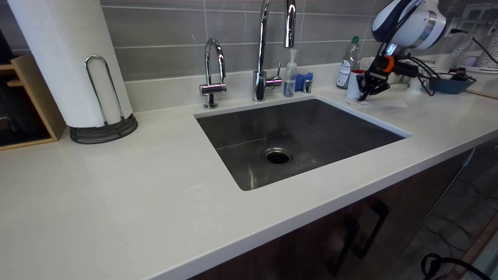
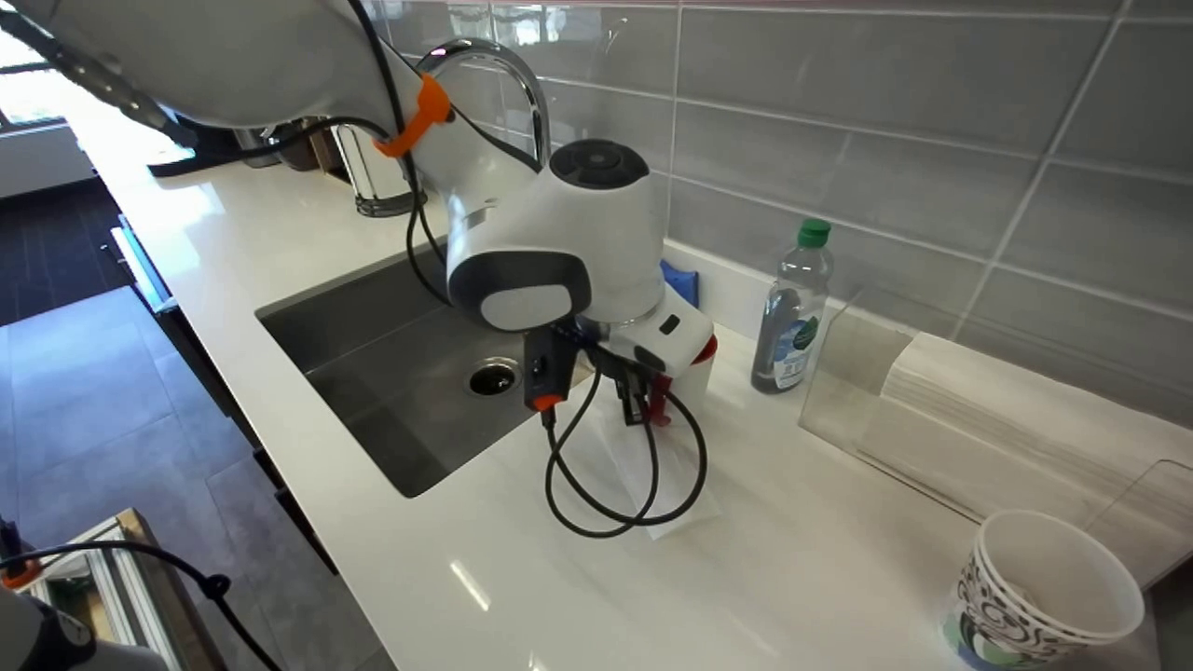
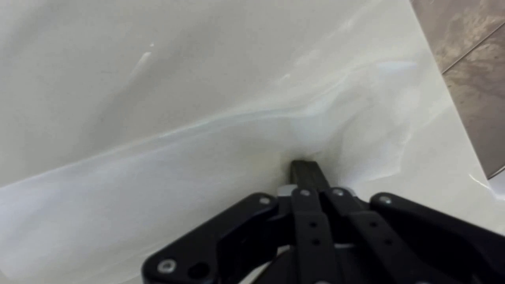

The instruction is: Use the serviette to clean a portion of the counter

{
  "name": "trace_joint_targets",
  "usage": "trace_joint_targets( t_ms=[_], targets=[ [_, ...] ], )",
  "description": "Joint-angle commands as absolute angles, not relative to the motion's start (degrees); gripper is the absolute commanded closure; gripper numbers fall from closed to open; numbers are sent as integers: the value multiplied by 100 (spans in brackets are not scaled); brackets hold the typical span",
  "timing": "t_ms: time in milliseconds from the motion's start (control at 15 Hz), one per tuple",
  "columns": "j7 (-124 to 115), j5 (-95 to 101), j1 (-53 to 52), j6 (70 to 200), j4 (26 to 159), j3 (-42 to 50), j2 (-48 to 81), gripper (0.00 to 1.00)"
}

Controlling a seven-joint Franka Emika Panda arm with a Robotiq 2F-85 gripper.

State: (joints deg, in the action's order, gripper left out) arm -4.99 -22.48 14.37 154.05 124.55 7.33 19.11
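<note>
Serviette (image 3: 130, 201) on counter (image 1: 155, 175), just beside sink (image 1: 311, 144). Gripper (image 3: 304, 165) jaws clenched, tips against it; whether pinching, can't tell. Contact looks made; most wiping probably yet to do.

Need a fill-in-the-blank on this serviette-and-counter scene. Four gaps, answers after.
1. In the wrist view, the pincer, down at the serviette, is ____ (open or shut).
2. The serviette lies on the counter, ____ (inside or outside) the sink.
3. The cap on the labelled bottle is coloured ____.
4. In an exterior view, the shorter tap stands to the picture ____ of the taller tap.

Missing words: shut; outside; green; left.
</note>
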Motion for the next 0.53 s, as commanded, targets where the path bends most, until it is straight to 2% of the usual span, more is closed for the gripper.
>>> trace_joint_targets(
  t_ms=[0,200,267,333,467],
  targets=[
    [-267,-2459,1470,15545,12450,473,2133,100],
    [-46,-2295,1439,15483,12531,429,2073,100],
    [14,-2221,1421,15505,12562,448,2043,89],
    [132,-2216,1436,15577,12584,431,2011,73],
    [287,-2153,1444,15554,12608,442,1894,61]
  ],
)
